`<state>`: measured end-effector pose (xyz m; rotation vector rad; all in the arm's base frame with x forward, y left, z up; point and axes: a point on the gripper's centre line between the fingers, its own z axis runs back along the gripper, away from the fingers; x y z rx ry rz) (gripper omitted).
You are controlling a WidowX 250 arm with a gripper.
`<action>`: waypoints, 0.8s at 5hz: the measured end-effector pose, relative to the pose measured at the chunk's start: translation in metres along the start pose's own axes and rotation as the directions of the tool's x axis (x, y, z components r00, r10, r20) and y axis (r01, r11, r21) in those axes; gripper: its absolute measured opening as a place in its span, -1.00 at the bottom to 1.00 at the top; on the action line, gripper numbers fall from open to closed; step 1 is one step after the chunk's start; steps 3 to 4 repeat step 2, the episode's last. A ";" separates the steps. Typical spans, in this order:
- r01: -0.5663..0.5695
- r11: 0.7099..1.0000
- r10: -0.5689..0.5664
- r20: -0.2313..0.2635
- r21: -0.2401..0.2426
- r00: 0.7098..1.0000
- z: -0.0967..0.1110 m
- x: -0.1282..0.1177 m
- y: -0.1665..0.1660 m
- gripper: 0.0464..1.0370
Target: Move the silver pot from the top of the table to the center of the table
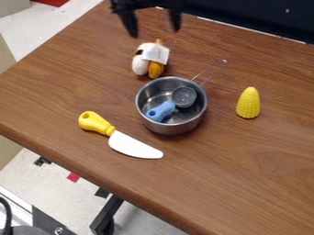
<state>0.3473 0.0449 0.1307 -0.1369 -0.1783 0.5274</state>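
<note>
Across the brown table, a yellow-handled knife lies near the left edge, my gripper hangs by the far edge, fingers apart, and the silver pot sits around mid-table, so I judge placing done, leaving only withdrawal.

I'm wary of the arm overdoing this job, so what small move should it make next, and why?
Probably a slight lift away from the table, leaving the silver pot alone: the pot appears to stand near the table's middle, and the gripper hangs apart from it with open, empty jaws.
</note>
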 end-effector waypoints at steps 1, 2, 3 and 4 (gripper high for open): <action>-0.018 1.000 0.018 -0.005 -0.010 1.000 -0.005 0.015 -0.020 0.92; -0.053 0.998 0.053 0.009 -0.021 0.999 -0.006 0.027 -0.039 0.92; -0.053 0.998 0.053 0.009 -0.021 0.999 -0.006 0.027 -0.039 0.92; -0.053 0.998 0.053 0.009 -0.021 0.999 -0.006 0.027 -0.039 0.92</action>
